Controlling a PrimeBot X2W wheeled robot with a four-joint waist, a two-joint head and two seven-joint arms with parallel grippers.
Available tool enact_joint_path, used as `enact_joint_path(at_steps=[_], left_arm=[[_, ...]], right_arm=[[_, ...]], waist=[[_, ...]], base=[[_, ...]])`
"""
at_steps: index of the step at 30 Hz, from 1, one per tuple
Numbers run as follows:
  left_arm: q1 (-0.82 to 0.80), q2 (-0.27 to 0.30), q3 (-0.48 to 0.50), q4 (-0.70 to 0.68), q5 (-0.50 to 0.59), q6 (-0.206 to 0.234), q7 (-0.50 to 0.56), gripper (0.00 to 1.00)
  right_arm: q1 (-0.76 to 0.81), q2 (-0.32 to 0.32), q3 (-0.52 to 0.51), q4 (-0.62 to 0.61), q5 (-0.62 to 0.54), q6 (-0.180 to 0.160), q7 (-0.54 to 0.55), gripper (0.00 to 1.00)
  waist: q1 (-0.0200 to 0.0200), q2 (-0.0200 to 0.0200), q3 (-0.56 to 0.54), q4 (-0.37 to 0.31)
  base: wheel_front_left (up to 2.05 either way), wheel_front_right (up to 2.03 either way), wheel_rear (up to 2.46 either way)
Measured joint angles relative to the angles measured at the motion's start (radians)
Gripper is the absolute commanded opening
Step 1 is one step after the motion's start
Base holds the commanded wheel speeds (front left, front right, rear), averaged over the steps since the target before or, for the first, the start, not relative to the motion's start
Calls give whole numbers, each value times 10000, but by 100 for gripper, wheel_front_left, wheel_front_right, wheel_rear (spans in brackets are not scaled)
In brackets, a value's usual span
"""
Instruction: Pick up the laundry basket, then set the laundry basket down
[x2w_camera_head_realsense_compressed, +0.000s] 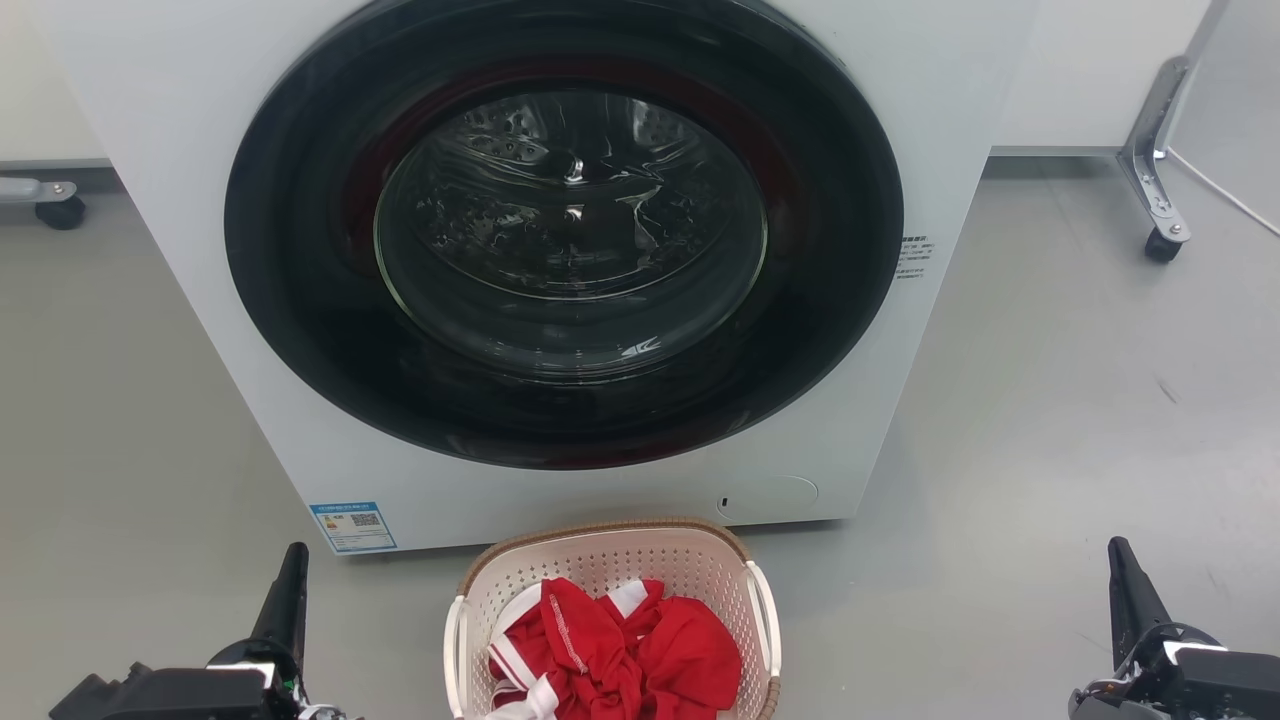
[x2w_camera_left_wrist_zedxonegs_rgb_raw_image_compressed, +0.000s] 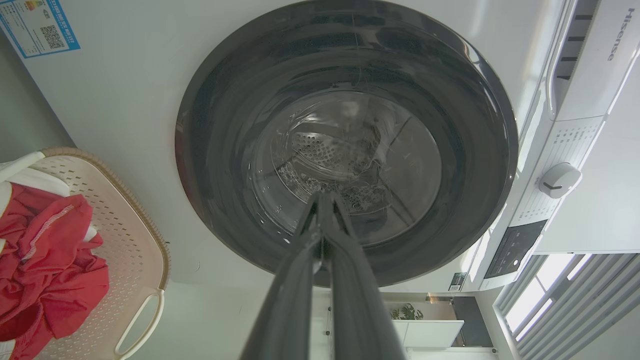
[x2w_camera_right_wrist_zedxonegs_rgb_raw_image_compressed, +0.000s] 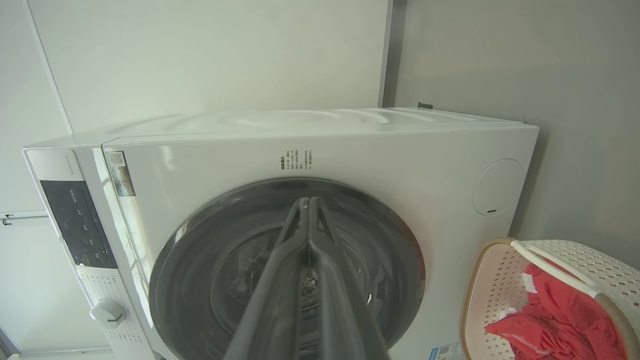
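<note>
The laundry basket (x2w_camera_head_realsense_compressed: 600, 565) stands on the floor just in front of the washing machine, at the bottom centre of the head view. It is cream-white and perforated, with a brown woven rim, white side handles and red-and-white clothes inside. My left gripper (x2w_camera_head_realsense_compressed: 293, 562) sits low at its left, well apart from it, shut and empty. My right gripper (x2w_camera_head_realsense_compressed: 1120, 555) sits far to its right, also shut and empty. In the left wrist view the basket (x2w_camera_left_wrist_zedxonegs_rgb_raw_image_compressed: 135, 235) lies at the left beside my shut left gripper (x2w_camera_left_wrist_zedxonegs_rgb_raw_image_compressed: 324, 197). The right wrist view has the basket (x2w_camera_right_wrist_zedxonegs_rgb_raw_image_compressed: 492, 285) at the lower right of my shut right gripper (x2w_camera_right_wrist_zedxonegs_rgb_raw_image_compressed: 306, 202).
The white washing machine (x2w_camera_head_realsense_compressed: 180, 250) with its round dark glass door (x2w_camera_head_realsense_compressed: 565, 230) rises right behind the basket. A caster leg (x2w_camera_head_realsense_compressed: 1150, 170) of a metal frame stands at the back right, another caster (x2w_camera_head_realsense_compressed: 60, 210) at the back left. Grey floor stretches on both sides.
</note>
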Motion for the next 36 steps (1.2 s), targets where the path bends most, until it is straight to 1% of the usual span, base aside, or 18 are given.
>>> enact_joint_path(at_steps=[13,14,22,32,36], left_arm=[[0,0,0,0,0,0,0,0],[0,0,0,0,0,0,0,100],[622,-144,-75,598,2,17,-8,100],[675,-142,-431,414,207,17,-372,100],[681,-140,-493,261,562,104,-529,100]], right_arm=[[0,0,0,0,0,0,0,0],[0,0,0,0,0,0,0,100],[542,201,100,635,-4,-52,-17,100],[592,203,593,585,-224,-75,-368,100],[587,203,767,522,-593,-224,-529,100]], waist=[[0,0,0,0],[0,0,0,0],[0,0,1,-1],[-1,0,3,13],[-1,0,10,19]], base=[[0,0,0],[0,0,0],[0,0,0],[0,0,0],[0,0,0]])
